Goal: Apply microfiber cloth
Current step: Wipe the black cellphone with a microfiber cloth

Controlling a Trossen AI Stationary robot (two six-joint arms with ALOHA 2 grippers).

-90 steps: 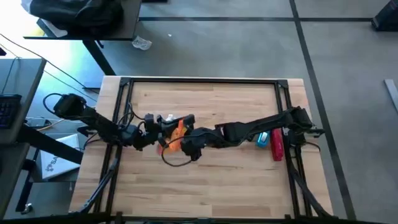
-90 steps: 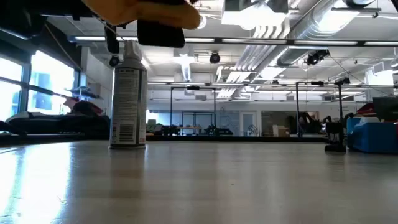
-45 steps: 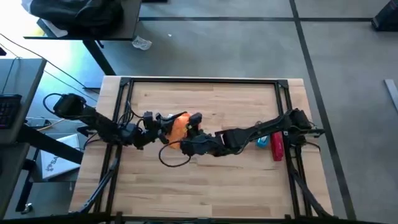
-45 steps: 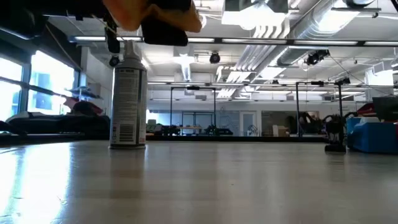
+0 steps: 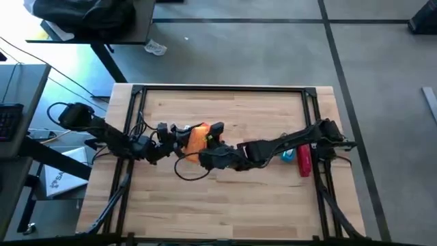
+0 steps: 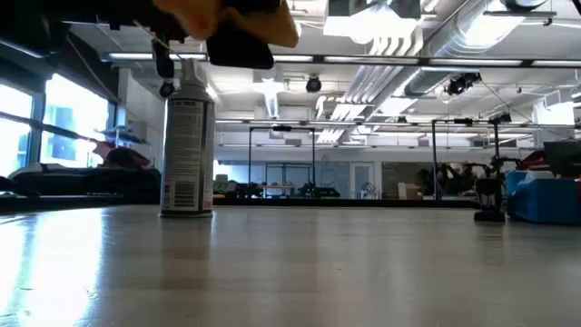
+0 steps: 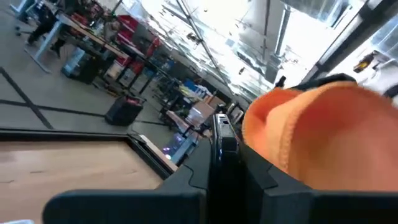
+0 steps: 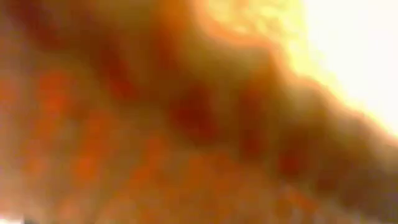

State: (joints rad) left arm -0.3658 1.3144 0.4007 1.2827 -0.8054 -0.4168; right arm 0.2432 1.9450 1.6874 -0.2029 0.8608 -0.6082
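Since a second ago the right gripper (image 5: 213, 131) has barely moved, pressing the microfiber cloth (image 5: 196, 139) against the dark object the left gripper (image 5: 175, 132) holds above mid-table (image 5: 232, 198); neither's fingers show clearly; wiping seems underway.

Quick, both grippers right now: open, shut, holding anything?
Left gripper: mid-table, at the black phone; its grip cannot be told.
Right gripper: meets the left one, pressed into the microfiber cloth; its grip cannot be told.
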